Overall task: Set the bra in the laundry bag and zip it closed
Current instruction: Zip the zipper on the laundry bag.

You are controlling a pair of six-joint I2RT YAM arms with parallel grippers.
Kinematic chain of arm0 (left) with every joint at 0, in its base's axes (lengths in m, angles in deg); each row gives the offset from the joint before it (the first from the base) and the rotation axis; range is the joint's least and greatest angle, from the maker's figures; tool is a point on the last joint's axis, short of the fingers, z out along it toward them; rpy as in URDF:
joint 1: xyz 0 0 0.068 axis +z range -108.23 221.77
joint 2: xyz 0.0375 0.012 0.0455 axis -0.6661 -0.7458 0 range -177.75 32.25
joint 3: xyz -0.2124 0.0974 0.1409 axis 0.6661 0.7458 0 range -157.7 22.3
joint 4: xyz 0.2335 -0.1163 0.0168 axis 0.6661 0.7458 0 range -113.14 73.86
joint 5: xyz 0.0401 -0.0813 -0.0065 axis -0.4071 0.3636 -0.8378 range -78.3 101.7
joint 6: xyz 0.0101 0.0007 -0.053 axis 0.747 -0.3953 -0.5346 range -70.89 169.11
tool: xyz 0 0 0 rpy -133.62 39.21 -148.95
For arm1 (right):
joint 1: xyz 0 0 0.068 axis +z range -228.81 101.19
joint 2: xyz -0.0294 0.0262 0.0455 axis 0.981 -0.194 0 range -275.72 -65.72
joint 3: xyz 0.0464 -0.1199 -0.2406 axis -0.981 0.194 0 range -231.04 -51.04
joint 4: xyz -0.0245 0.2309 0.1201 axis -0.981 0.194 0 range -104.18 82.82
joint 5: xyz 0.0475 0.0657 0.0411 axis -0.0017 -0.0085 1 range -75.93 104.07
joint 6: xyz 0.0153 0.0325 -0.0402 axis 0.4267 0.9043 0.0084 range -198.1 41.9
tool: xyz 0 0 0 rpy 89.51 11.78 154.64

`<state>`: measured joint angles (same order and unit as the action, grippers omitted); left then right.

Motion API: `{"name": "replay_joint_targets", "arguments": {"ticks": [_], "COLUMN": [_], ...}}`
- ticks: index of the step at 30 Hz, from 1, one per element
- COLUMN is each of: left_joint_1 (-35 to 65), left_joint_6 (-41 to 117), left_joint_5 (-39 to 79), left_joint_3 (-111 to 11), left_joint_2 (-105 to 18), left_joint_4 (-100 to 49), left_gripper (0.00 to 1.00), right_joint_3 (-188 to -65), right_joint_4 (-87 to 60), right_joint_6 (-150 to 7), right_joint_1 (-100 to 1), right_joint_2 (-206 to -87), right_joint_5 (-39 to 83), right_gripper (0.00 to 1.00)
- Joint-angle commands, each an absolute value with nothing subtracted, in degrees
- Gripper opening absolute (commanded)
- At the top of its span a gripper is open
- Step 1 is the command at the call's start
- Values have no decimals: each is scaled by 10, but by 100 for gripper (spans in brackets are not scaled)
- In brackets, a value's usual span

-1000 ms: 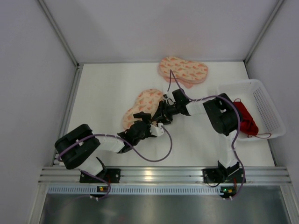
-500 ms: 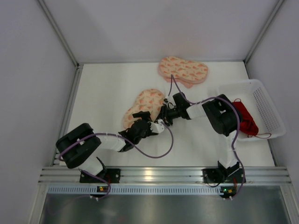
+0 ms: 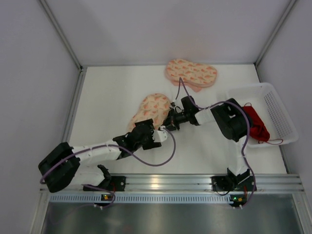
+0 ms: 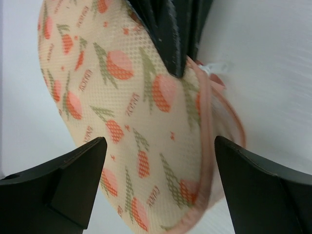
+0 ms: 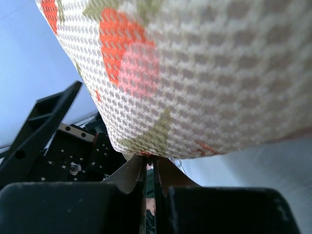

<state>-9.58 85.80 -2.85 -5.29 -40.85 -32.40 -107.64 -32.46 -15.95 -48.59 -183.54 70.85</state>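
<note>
Your left gripper (image 4: 160, 142) — jaws wide, empty, straddling laundry bag (image 4: 122, 97). Your right gripper (image 5: 150, 168) — pinched shut on its rim.

Table (image 3: 112, 97): white and flat, closed in at the back and on both sides.
Walls (image 3: 29, 73): pale grey, plain.
Second pouch (image 3: 191, 73): peach-pink figure-eight with orange-red print — lies flat at the table's far edge, close to the back wall.
Basket (image 3: 280, 114): white plastic mesh, rectangular, set askew by the right wall.
Rail (image 3: 165, 183): aluminium — runs along the table's near edge.
</note>
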Motion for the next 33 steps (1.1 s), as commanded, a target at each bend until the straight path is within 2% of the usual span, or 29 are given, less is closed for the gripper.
{"name": "replay_joint_targets", "arguments": {"ticks": [1, 5, 7, 10, 11, 14, 18, 23, 33], "left_joint_1": [-99, -100, -100, -100, -100, -109, -109, -154, -255], "left_joint_6": [809, 791, 797, 847, 862, 904, 993, 1074, 1107], "left_joint_5": [28, 40, 97, 187, 200, 193, 255, 240, 91], "left_joint_3": [-59, -63, -88, -120, -147, -207, -293, -406, -560], "left_joint_2": [-362, -303, -250, -198, -196, -241, -343, -458, -662], "left_joint_4": [-195, -127, -56, 22, 38, 71, 149, 247, 355], "left_gripper": [98, 95, 93, 87, 80, 66, 56, 49, 47], "right_joint_3": [-1076, -1073, -1069, -1067, -1066, -1063, -1066, -1079, -1090], "right_joint_4": [-376, -376, -375, -376, -376, -376, -360, -327, -325], "right_joint_6": [-134, -137, -138, -138, -137, -135, -138, -167, -167], "right_joint_1": [-495, -495, -495, -495, -494, -492, -488, -488, -486], "right_joint_2": [-1836, -1830, -1826, -1822, -1823, -1820, -1821, -1828, -1849], "right_joint_5": [719, 721, 718, 717, 717, 716, 716, 707, 705], "right_gripper": [0, 0, 0, 0, 0, 0, 0, 0, 0]}}
